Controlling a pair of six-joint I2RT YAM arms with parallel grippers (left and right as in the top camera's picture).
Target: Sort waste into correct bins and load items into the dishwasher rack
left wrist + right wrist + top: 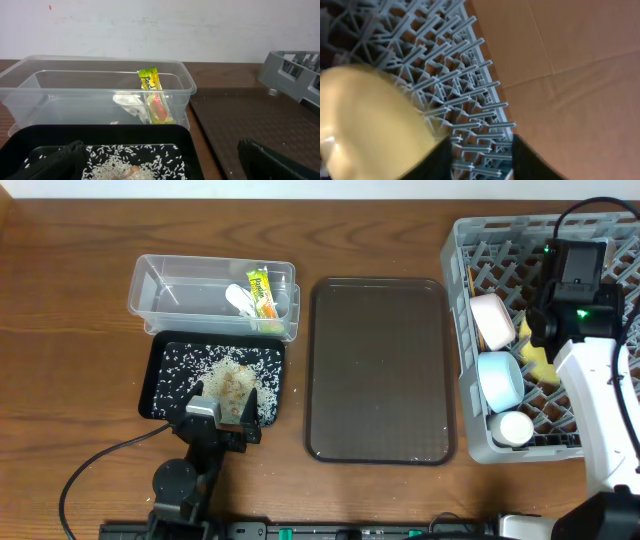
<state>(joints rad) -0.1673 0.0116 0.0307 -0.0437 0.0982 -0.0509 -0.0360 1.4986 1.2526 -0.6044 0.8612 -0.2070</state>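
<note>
Bright, even light from above, shadows soft; faint sheen on the dark-brown serving tray (380, 370); right of it, the yellow-green plate (365, 125) shows smeared and out of focus in the right wrist view.

A wooden tabletop (60, 300) carries a clear plastic tub (180, 285) at left, a shallow black tray (152, 380) just in front of it, a dark-brown serving tray (380, 370) mid-table, and a grey dishwasher rack (463, 310) at right.
</note>
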